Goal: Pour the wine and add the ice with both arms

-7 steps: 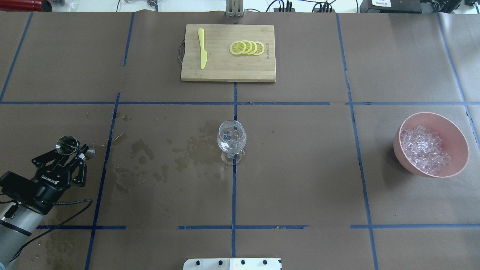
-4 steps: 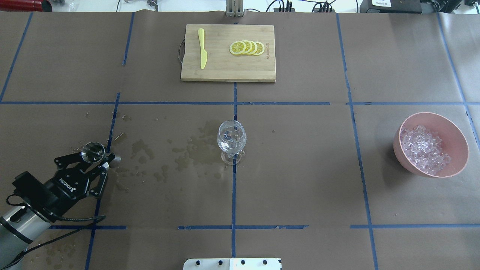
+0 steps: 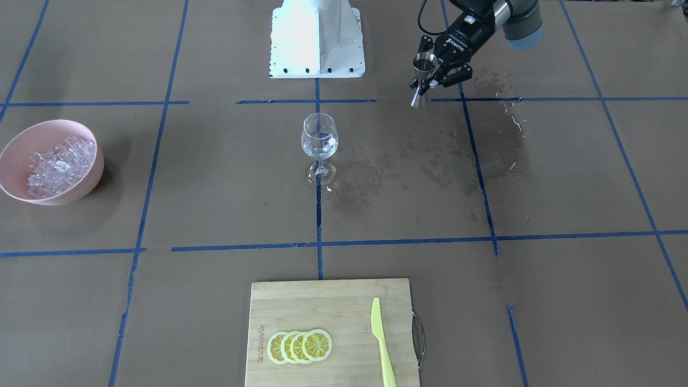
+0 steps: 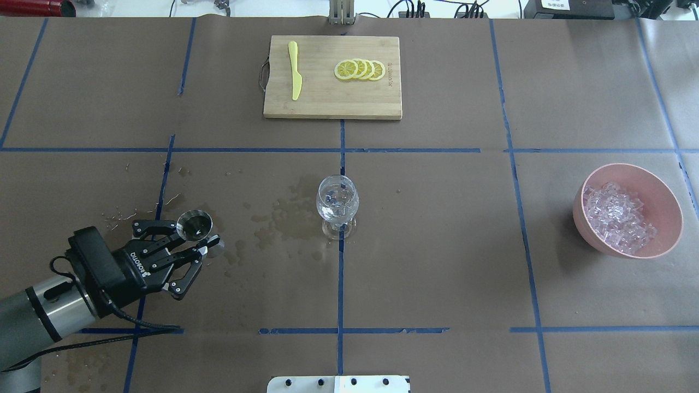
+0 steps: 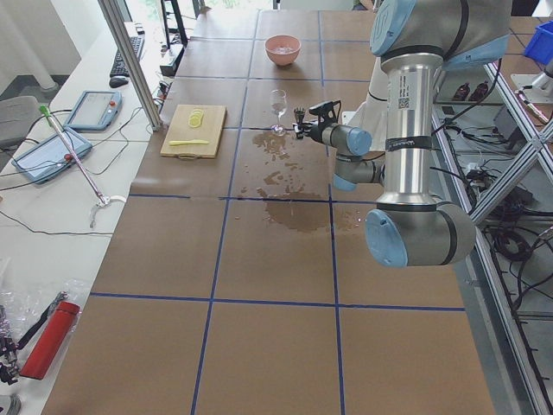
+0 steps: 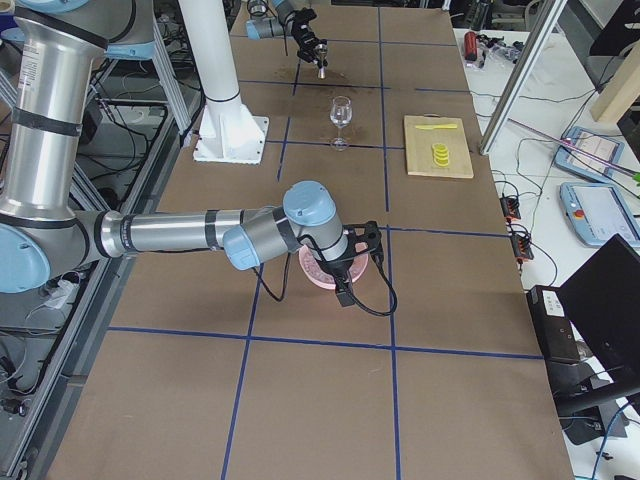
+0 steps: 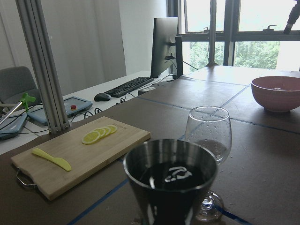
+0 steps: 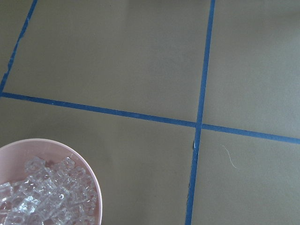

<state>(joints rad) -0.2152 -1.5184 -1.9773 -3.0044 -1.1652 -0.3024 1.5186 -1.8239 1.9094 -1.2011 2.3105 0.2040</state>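
My left gripper [image 4: 195, 244] is shut on a steel jigger [image 4: 195, 225] and holds it upright above the table, left of the wine glass [image 4: 337, 204]. In the left wrist view the jigger [image 7: 169, 183] holds clear liquid, with the glass [image 7: 208, 136] just behind it. The glass stands at the table's middle [image 3: 319, 141]. The ice [image 4: 617, 218] is heaped in a pink bowl [image 4: 669, 191] at the far right. My right gripper [image 6: 345, 270] hangs over that bowl; it is open. The right wrist view shows the ice [image 8: 47, 197] at its lower left.
A wooden cutting board [image 4: 332, 101] with lemon slices [image 4: 360, 70] and a yellow knife [image 4: 295, 71] lies at the far side. Wet stains [image 4: 273, 224] darken the paper between jigger and glass. The white post base [image 3: 317, 43] stands at the robot's side.
My left gripper has carried the jigger rightward, toward the wine glass, and turned to point more to the right. The glass and the bowl have not moved.
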